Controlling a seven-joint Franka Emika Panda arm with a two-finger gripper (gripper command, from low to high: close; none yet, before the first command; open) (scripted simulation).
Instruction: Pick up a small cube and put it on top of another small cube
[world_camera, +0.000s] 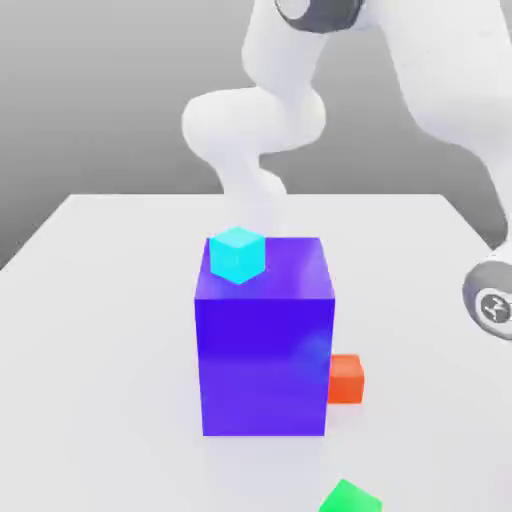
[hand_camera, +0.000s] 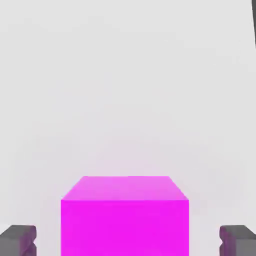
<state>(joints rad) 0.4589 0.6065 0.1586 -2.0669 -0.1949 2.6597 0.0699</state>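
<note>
Magenta cube (hand_camera: 125, 227) sits between the wide-spread fingers of my gripper (hand_camera: 128, 241), a gap on either side. Closing off-centre could skew it; a loose pinch could drop it; carrying low could clip the blue block (world_camera: 264, 367).

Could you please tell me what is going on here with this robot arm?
The robot's gripper is around a magenta cube, with a finger on either side and a gap at each. No cube sits on another yet: a cyan cube rests on a large blue block, while an orange one and a green one are lower down.
</note>
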